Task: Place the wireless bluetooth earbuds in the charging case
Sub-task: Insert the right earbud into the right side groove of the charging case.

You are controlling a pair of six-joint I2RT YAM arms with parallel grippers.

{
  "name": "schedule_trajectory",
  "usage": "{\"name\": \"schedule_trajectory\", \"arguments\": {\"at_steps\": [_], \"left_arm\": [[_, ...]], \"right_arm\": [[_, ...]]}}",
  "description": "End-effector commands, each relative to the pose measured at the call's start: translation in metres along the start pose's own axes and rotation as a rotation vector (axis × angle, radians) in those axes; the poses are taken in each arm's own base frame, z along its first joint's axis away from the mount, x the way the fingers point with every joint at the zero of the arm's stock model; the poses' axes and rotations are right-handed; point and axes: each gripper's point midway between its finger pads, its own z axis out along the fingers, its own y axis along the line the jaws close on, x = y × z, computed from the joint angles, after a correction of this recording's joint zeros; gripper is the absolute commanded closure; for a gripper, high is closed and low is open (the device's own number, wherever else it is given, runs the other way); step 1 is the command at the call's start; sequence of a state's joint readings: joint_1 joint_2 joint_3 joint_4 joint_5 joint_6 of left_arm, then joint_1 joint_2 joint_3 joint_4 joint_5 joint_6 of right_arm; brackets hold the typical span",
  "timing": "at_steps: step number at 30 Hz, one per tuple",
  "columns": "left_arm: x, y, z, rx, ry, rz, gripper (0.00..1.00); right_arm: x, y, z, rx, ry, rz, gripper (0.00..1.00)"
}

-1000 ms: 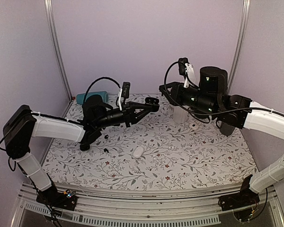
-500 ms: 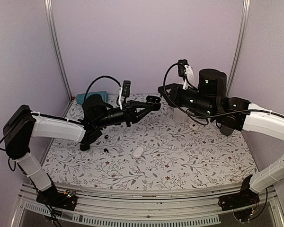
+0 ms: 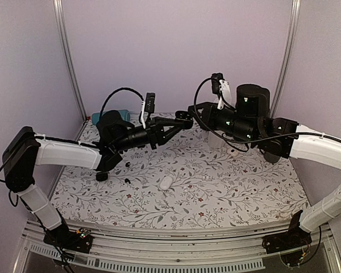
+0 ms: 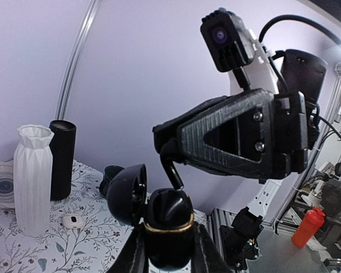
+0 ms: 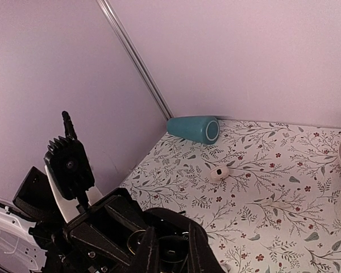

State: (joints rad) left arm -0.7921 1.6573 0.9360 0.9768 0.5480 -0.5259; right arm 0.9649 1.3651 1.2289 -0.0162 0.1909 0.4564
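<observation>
My left gripper is shut on the base of a glossy black charging case with a gold rim and holds it high above the table. In the left wrist view the case stands upright between my fingers with its lid swung open to the left. My right gripper is right above the case, its tip touching the case's top. In the right wrist view it is shut on a round black earbud over the open case. Two more black earbuds lie on the table.
A white pebble case lies mid-table and a small white case lies by the white vase. A teal cylinder lies at the back left corner. A black tube stands beside the vase.
My left gripper has lifted the case a little higher and further back. My right gripper has moved slightly left and now meets the case's top.
</observation>
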Motion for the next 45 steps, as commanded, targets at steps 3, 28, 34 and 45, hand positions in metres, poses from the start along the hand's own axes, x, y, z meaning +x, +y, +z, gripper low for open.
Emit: {"name": "schedule_trajectory", "arguments": {"at_steps": [3,28,34,45], "left_arm": [[-0.031,-0.026,0.003,0.07,-0.064,0.046,1.0],[-0.047,-0.026,0.0,0.026,-0.104,0.066,1.0],[-0.048,-0.024,-0.001,0.01,-0.105,0.077,1.0],[-0.049,-0.019,-0.002,-0.025,-0.103,0.108,1.0]], "right_arm": [[0.007,0.0,0.004,0.012,-0.003,-0.009,0.88],[0.015,0.0,0.005,0.032,0.018,-0.047,0.88],[0.017,0.0,0.005,0.032,0.026,-0.052,0.88],[0.018,0.003,0.005,0.027,0.039,-0.058,0.88]]}}
